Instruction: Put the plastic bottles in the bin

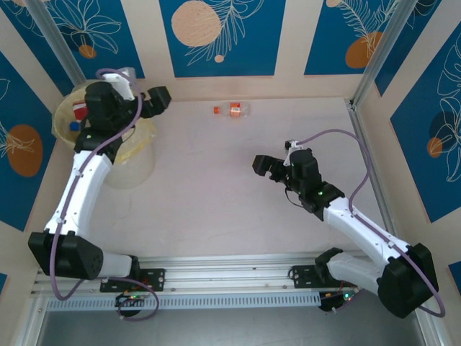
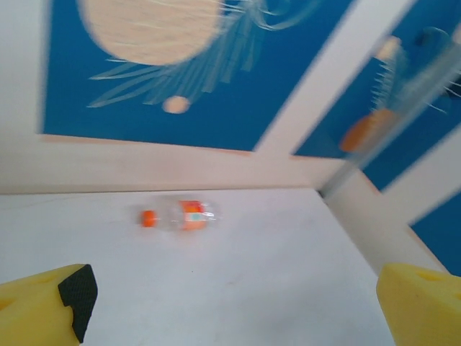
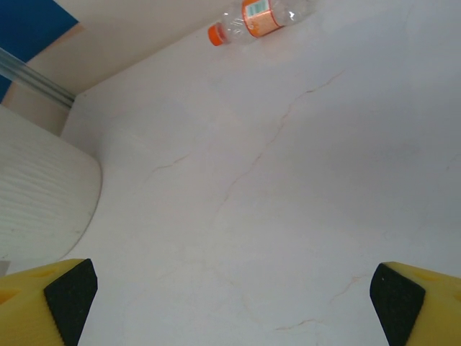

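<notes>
One clear plastic bottle (image 1: 232, 109) with an orange label and orange cap lies on its side near the far wall. It shows in the left wrist view as the bottle (image 2: 184, 215) and in the right wrist view as the bottle (image 3: 259, 18). The pale-yellow bin (image 1: 133, 169) stands at the far left, and red and blue bottle parts (image 1: 78, 115) show inside it. My left gripper (image 1: 155, 99) hovers open at the bin's far right rim, facing the bottle; nothing sits between its fingers (image 2: 78, 292). Mid-table at the right, my right gripper (image 1: 263, 167) is open and empty.
The bin's ribbed wall (image 3: 43, 187) stands at the left of the right wrist view. Blue-and-cream walls enclose the table on three sides, with a metal post (image 1: 374, 65) at the far right corner. An aluminium rail (image 1: 230, 277) runs along the near edge.
</notes>
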{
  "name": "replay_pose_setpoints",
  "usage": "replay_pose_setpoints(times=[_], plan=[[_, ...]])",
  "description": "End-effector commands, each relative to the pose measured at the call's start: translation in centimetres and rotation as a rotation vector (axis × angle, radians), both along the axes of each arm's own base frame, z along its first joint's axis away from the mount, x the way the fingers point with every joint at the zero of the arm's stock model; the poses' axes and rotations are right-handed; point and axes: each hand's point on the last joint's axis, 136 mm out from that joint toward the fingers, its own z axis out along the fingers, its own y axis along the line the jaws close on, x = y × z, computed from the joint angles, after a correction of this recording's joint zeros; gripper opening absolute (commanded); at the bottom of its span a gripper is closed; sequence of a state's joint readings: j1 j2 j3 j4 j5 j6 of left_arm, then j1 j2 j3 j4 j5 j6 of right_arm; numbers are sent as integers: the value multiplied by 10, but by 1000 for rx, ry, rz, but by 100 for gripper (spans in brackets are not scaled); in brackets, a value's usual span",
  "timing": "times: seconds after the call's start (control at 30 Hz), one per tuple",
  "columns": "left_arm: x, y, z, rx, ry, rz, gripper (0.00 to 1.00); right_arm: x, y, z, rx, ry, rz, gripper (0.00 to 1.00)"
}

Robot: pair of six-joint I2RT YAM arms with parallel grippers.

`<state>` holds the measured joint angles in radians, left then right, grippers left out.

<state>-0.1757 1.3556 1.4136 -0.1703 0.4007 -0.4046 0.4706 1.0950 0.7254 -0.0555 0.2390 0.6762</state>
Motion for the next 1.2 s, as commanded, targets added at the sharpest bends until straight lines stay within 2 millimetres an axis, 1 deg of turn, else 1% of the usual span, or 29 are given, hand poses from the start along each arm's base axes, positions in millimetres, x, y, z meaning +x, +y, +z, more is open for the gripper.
replay_pose_setpoints(times=[0.0,0.03,0.1,0.2,0.3,0.43,0.57,0.63,0.77,0.9,1.03,1.17], plan=[[-21,-46,10,24,-99,-197,100,11,1,13,19,2,-4,100],[-24,-57,6,30,-99,-228,100,14,2,12,27,17,-7,100],[-25,-71,-4,39,-88,-252,100,20,4,8,41,50,-14,100],[-25,-84,-24,51,-59,-270,100,31,7,3,58,99,-24,99],[-28,-95,-48,9,-12,-314,100,43,7,-3,55,149,-59,100],[-46,-116,-76,-57,43,-424,100,66,4,-11,38,223,-121,100],[-64,-130,-97,-7,54,-488,100,98,4,-19,38,277,-186,100],[-67,-129,-107,42,63,-475,100,118,6,-26,56,309,-216,100],[-62,-119,-121,98,68,-401,100,157,12,-34,142,329,-267,100],[-57,-113,-130,135,59,-356,100,199,20,-44,255,378,-300,100],[-50,-105,-140,177,59,-306,100,238,24,-64,349,483,-365,99],[-43,-96,-147,224,48,-246,100,272,29,-74,421,488,-406,100]])
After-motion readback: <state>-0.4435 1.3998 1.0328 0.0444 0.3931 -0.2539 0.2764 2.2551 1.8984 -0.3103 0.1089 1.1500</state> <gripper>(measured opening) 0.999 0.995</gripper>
